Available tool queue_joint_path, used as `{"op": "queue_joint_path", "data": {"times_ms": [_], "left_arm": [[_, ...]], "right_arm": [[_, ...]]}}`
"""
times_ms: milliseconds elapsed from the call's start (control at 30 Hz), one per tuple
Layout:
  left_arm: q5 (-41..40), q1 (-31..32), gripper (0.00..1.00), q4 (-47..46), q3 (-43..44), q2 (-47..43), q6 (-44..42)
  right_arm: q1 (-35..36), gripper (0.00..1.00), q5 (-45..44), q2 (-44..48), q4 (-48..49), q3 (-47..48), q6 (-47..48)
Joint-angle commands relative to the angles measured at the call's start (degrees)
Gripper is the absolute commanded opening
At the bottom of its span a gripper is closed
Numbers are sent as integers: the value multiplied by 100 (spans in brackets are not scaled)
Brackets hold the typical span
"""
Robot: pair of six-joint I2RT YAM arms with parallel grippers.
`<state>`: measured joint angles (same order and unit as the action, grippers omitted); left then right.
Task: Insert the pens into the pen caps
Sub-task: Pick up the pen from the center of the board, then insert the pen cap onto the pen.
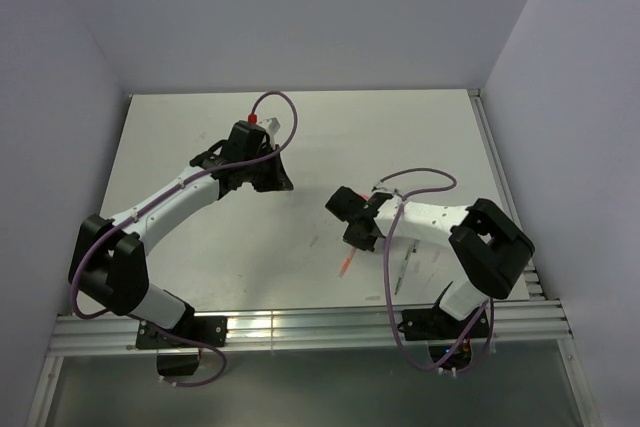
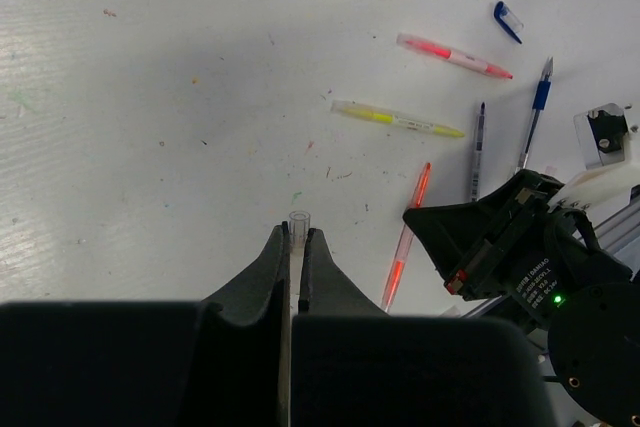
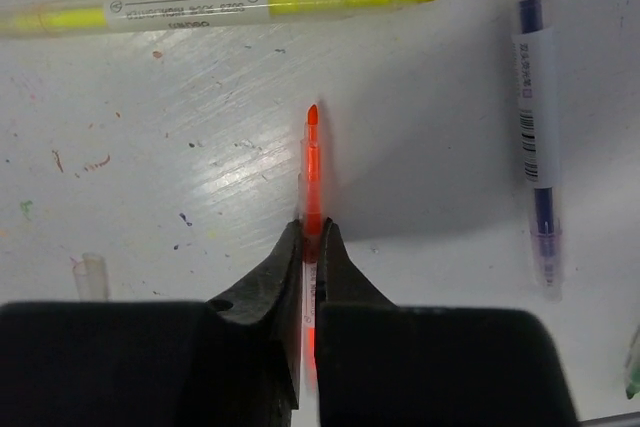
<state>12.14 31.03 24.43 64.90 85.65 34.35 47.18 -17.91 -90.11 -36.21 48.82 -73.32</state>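
Clearly the blue pen [image 3: 533, 117] carries a white barcode label

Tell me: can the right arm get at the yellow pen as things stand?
Probably yes for reach: the yellow pen lies uncovered just ahead. But the right pincer is shut on the orange pen.

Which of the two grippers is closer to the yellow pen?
Right. The right gripper, closed on the orange pen, has the yellow pen lying just ahead of it. The left gripper, holding a clear cap, sits much farther from it.
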Motion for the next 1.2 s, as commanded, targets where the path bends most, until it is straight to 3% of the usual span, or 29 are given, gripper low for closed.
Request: {"op": "queue_joint_path", "data": {"times_ms": [0, 167, 300, 433, 567, 667, 767, 900, 1167], "left_arm": [[-28, -26, 0, -149, 31, -215, 37], [-27, -26, 0, -122, 294, -285, 177], [25, -61, 0, -429, 488, -434, 431], [236, -237, 0, -1508, 453, -680, 950], [490, -474, 0, -2915, 374, -830, 1460], [614, -615, 0, -3698, 479, -804, 1689], [851, -677, 0, -4339, 479, -760, 1786], [1307, -712, 0, -5244, 304, -690, 2197], [1905, -721, 0, -6300, -426, -830, 2418]], "right_arm": [[90, 0, -2, 115, 131, -153, 308], [107, 0, 77, 1097, 614, -13, 1248], [64, 0, 428, 1802, 1247, 408, 2634], [-173, 0, 1183, 1988, 1843, 1050, 3674], [-700, 0, 3112, 1988, 2599, 1332, 4377], [-1219, 0, 4378, 2102, 3381, 1236, 4519], [-1491, 0, 5015, 2155, 3866, 1244, 4756], [-1554, 0, 5867, 2199, 4814, 981, 4283], [-1782, 0, 6291, 2006, 5440, 1120, 3816]]}}
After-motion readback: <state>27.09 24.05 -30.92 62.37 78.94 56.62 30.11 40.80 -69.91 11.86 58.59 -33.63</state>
